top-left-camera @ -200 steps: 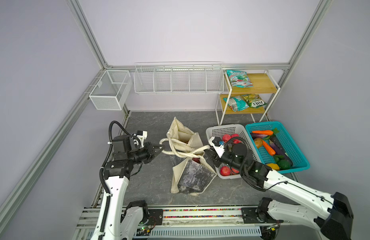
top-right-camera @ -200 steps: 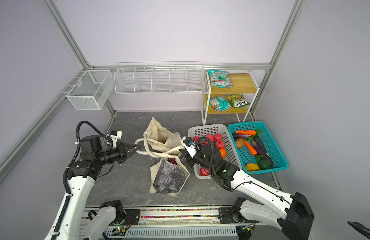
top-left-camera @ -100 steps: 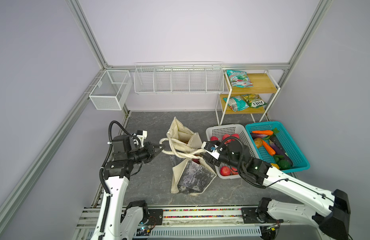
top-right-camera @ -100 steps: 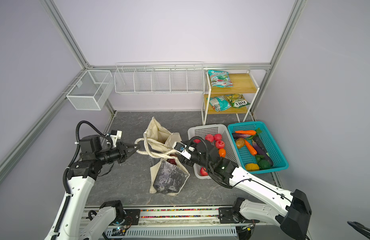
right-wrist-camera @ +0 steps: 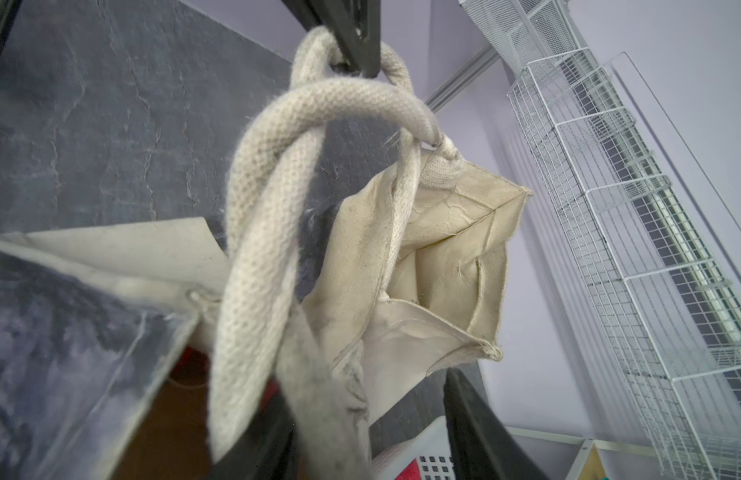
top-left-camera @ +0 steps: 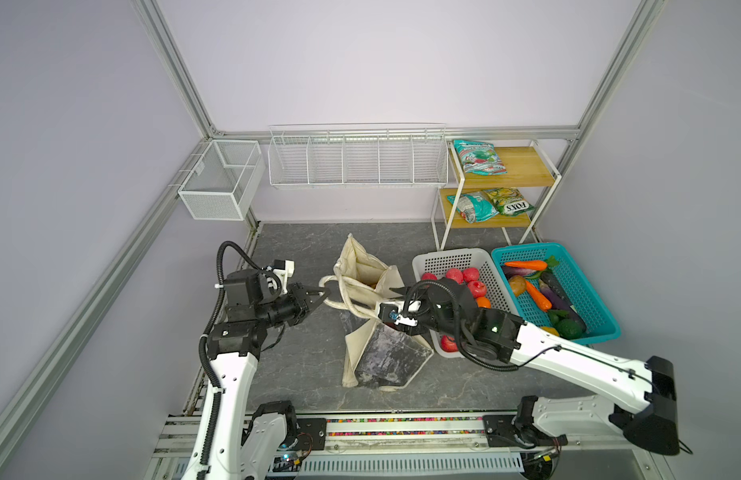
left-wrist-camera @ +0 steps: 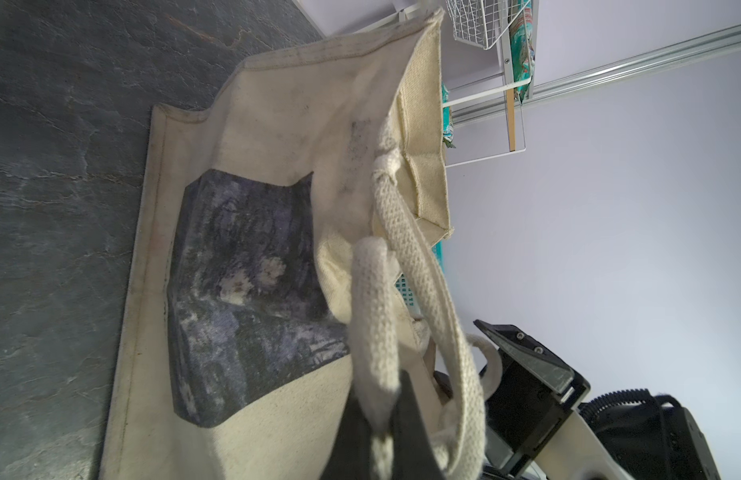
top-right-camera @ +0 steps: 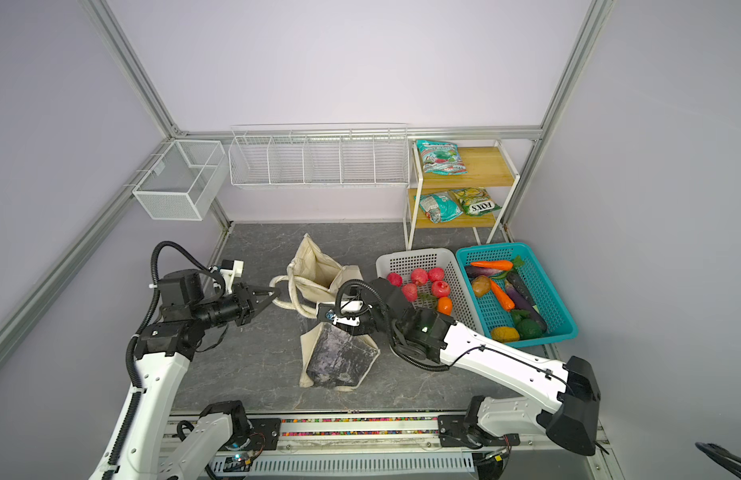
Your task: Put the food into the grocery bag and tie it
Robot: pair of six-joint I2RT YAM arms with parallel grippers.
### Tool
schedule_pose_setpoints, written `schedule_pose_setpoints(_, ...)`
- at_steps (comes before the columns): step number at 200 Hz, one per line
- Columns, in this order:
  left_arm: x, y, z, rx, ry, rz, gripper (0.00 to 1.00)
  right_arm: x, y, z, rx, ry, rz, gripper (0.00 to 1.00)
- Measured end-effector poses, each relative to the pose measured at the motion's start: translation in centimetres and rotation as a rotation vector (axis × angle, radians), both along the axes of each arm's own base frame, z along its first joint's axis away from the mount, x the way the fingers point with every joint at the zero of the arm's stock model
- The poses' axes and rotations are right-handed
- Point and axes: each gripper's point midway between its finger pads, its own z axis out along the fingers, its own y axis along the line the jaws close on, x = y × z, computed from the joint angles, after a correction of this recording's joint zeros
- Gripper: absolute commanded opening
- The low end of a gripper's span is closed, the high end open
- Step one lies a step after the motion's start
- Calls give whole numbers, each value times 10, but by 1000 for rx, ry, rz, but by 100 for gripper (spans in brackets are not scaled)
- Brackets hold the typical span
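The cream grocery bag (top-left-camera: 362, 270) (top-right-camera: 314, 266) with its dark marbled panel (left-wrist-camera: 244, 291) stands mid-table, mouth open. My left gripper (top-left-camera: 323, 293) (top-right-camera: 275, 294) (left-wrist-camera: 379, 432) is shut on one cream loop handle (left-wrist-camera: 370, 332), pulled out to the bag's left. The second handle (right-wrist-camera: 256, 249) loops over the first. My right gripper (right-wrist-camera: 368, 428) is open at the bag's right rim, with that strap and a fold of canvas lying between its fingers (right-wrist-camera: 472, 415). The food is mostly hidden in the bag; a bit of red and orange-brown (right-wrist-camera: 181, 374) shows inside.
A white perforated basket (top-left-camera: 451, 262) with red fruits and a teal basket (top-left-camera: 576, 266) of vegetables stand right of the bag. A wooden shelf (top-left-camera: 522, 174) with snack packets is at the back right. Wire racks (top-left-camera: 356, 158) hang on the back wall.
My right gripper has moved left from the white basket's edge to the bag's handles and has opened wider. The left gripper has kept its hold and place.
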Motion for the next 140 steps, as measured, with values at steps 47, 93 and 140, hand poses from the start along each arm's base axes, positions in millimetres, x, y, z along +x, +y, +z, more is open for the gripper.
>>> schedule_pose_setpoints(47,1,0,4,0,-19,2,0,4,10,-1,-130,-120,-4,51)
schedule_pose_setpoints(93,2,1,4,1,-23,5,0,3,20,-5,-222,-178,17,33)
schedule_pose_setpoints(140,3,2,3,4,-19,16,0,-1,22,-4,-244,-176,19,7)
